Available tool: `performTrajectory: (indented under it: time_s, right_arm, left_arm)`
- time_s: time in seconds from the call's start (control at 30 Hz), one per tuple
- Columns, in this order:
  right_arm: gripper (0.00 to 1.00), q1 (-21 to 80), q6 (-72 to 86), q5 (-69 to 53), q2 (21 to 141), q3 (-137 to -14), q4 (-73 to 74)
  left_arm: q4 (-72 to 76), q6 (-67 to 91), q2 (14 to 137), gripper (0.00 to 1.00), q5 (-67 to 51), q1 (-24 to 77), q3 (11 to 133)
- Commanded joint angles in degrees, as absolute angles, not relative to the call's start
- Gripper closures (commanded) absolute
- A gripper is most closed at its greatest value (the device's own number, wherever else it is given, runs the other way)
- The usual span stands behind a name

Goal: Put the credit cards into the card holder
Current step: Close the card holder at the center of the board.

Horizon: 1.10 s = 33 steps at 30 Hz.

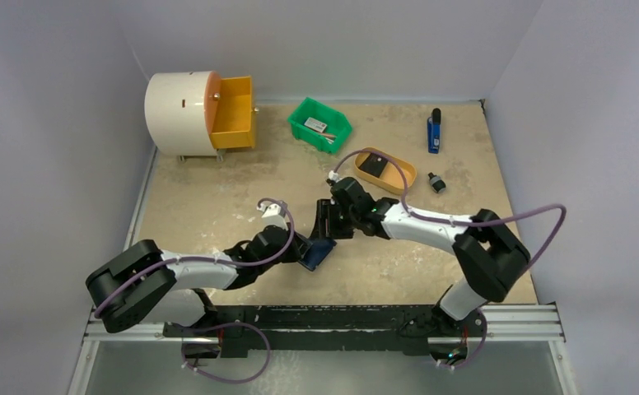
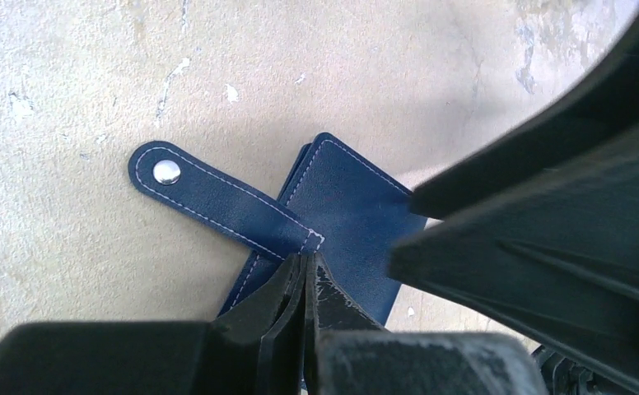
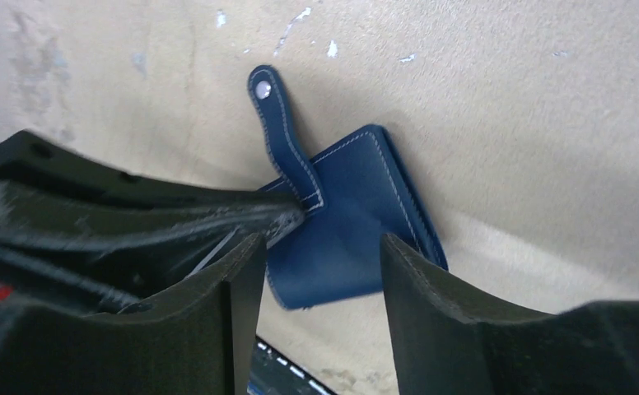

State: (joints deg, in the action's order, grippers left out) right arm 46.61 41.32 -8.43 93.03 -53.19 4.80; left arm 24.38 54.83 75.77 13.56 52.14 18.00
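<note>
The navy card holder (image 1: pixel 319 253) lies tilted near the table's middle. Its snap tab (image 2: pixel 209 193) with a light stud sticks out to one side. My left gripper (image 2: pixel 306 265) is shut on the holder's edge (image 2: pixel 349 206) next to the base of the tab. My right gripper (image 3: pixel 320 247) is open, with its fingers on either side of the holder's free corner (image 3: pixel 341 247) and not touching it. In the top view the right gripper (image 1: pixel 326 224) is just behind the holder. A light, flat card-like piece (image 1: pixel 316 125) lies in the green bin (image 1: pixel 338 122).
An oval orange tray (image 1: pixel 404 174) at back right holds a flat black square piece (image 1: pixel 374 164). A white drum (image 1: pixel 180 111) with an open orange drawer (image 1: pixel 234 111) stands at back left. A blue-and-black stick tool (image 1: pixel 434 130) and a small black object (image 1: pixel 437 183) lie at the right.
</note>
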Motion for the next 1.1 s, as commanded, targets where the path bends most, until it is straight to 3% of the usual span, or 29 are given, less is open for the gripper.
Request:
performTrajectory:
  time_s: [0.0, 0.33, 1.07]
  right_arm:
    - [0.42, 46.7, 46.4, -5.9, 85.1, -49.7, 2.0]
    - [0.38, 46.5, 59.5, -6.6, 74.3, -33.8, -11.0]
    - [0.39, 46.1, 83.8, -8.7, 85.0, -17.5, -46.8]
  left_arm:
    - [21.0, 55.7, 77.2, 1.00, 16.6, 52.0, 15.1]
    - [21.5, 56.9, 77.4, 1.00, 17.5, 51.9, 14.5]
    - [22.4, 58.1, 77.5, 1.00, 18.9, 52.0, 14.2]
